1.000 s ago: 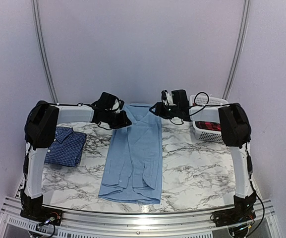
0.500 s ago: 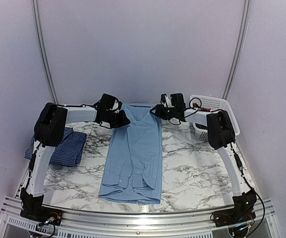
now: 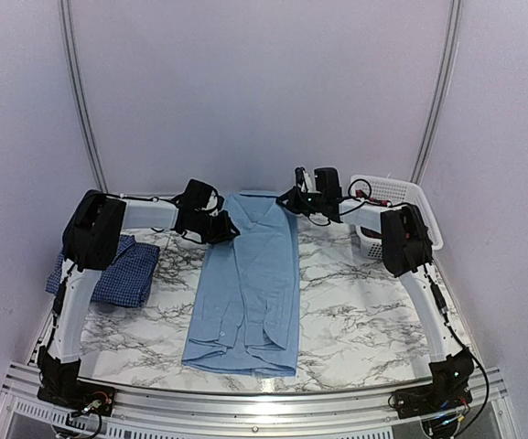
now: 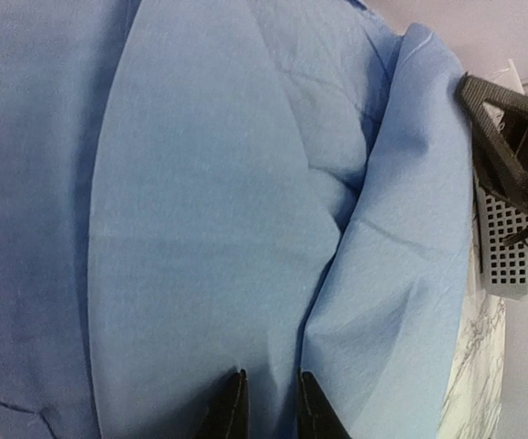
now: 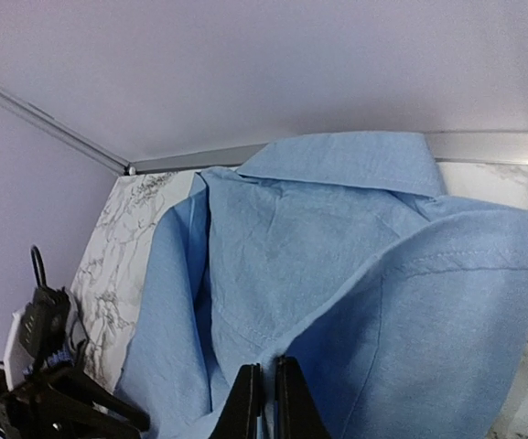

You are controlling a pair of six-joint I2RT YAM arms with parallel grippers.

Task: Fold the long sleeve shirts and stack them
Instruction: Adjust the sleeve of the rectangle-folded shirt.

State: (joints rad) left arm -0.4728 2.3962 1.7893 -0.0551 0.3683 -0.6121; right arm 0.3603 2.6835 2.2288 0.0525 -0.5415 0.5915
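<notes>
Since a second ago both hands have come down a little, and the right elbow has swung off the white basket (image 3: 401, 194). The light blue shirt (image 3: 250, 283) lies lengthwise down the middle, collar at the far edge. The left hand (image 3: 216, 227) is part open at the shirt's left shoulder. The right hand (image 3: 291, 199) is pinched tight on the right shoulder, the cloth raised there. The dark checked shirt (image 3: 122, 270) sits folded at the left, well apart from both hands.
</notes>
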